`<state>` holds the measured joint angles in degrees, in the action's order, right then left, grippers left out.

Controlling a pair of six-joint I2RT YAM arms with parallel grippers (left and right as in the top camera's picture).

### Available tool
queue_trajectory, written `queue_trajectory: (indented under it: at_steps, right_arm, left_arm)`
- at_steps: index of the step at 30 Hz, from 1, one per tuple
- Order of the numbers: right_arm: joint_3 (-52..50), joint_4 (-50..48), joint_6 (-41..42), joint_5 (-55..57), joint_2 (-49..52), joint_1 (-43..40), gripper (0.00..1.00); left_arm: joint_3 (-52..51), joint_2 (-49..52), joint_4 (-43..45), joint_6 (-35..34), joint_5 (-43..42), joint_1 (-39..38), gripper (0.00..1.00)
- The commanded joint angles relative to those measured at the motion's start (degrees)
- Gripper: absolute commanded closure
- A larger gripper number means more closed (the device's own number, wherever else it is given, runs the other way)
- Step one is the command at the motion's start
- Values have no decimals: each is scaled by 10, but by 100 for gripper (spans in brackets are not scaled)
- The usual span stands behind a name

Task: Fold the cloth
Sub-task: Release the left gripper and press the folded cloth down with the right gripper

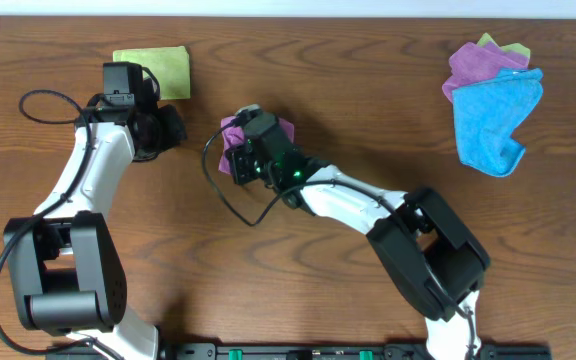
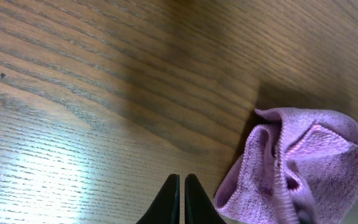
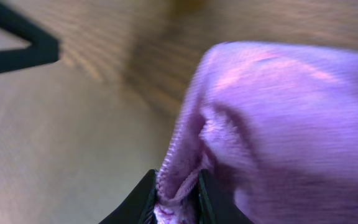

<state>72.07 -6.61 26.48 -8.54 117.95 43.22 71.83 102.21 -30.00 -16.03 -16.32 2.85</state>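
Two fingers of the right gripper [image 3: 176, 190] pinch a bunched edge of the purple cloth [image 3: 278, 112]. Beside it, the left gripper [image 2: 181, 182] hovers, fingers pressed together, holding nothing.

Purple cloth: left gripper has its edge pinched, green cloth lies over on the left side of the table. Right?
Not quite. It's the right gripper that has the purple cloth pinched at its edge, as the right wrist view shows. The left gripper is shut on nothing, next to that cloth. The green cloth does lie on the left side.
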Motion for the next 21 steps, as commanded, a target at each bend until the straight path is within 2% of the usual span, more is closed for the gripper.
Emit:
queue_trajectory:
  at_steps: [1, 13, 18, 21]
  right_arm:
    - [14, 1, -4, -25, 3, 21, 79]
    - [14, 0, -4, -37, 1, 48, 75]
    - [14, 2, -5, -7, -19, 32, 58]
    - [14, 5, -14, -3, -34, 18, 51]
  left_arm:
    - [8, -15, -2, 11, -2, 3, 94]
    - [8, -16, 0, 10, -3, 21, 94]
    - [8, -31, 1, 11, -2, 35, 94]
    - [8, -50, 4, 11, -2, 43, 86]
